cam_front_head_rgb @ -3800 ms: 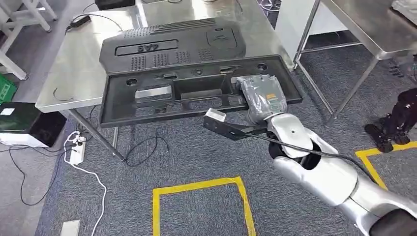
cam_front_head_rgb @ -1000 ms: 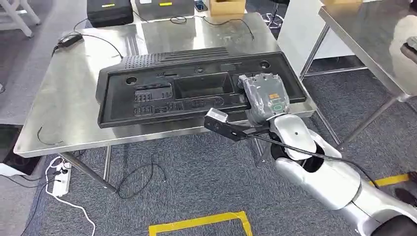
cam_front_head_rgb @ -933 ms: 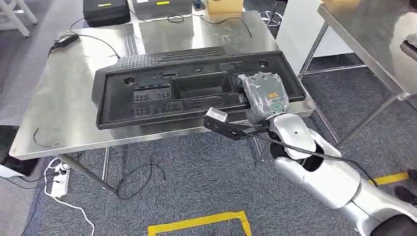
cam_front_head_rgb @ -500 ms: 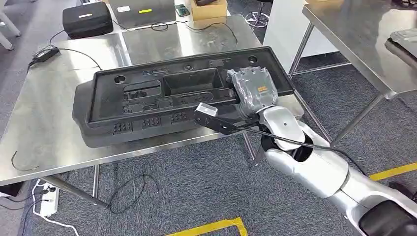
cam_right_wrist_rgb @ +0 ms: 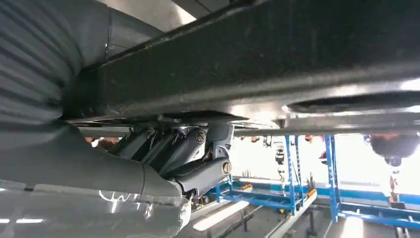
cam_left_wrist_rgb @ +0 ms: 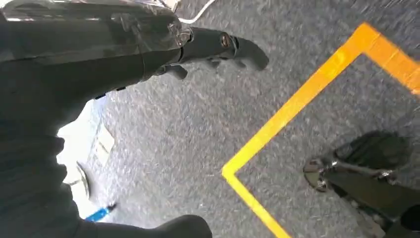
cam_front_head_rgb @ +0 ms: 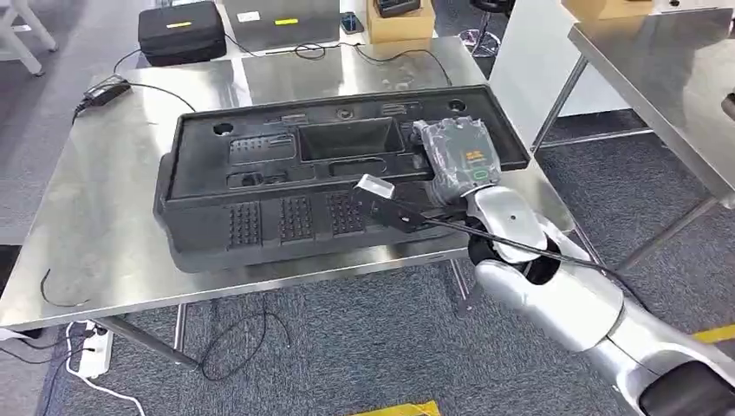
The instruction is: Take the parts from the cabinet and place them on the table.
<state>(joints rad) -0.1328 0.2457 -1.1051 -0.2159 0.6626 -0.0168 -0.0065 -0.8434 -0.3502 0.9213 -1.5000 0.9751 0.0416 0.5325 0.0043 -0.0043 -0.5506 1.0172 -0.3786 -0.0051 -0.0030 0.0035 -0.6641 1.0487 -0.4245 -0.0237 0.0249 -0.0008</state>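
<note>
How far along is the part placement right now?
Done: one large black moulded plastic panel already lies on the stainless steel table. In hand: the right hand grips a second, similar black panel over the first. Left: release it. Whether it rests fully on the lower one is unclear.

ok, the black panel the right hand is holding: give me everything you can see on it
The black panel is a long moulded piece, matte plastic by the look, with a raised rim, a deep rectangular recess in the middle, round holes near its far corners and small grille patches. It lies lengthwise over a second black panel on the steel table. The right hand grips its right end, fingers curled under the edge in the wrist view.
</note>
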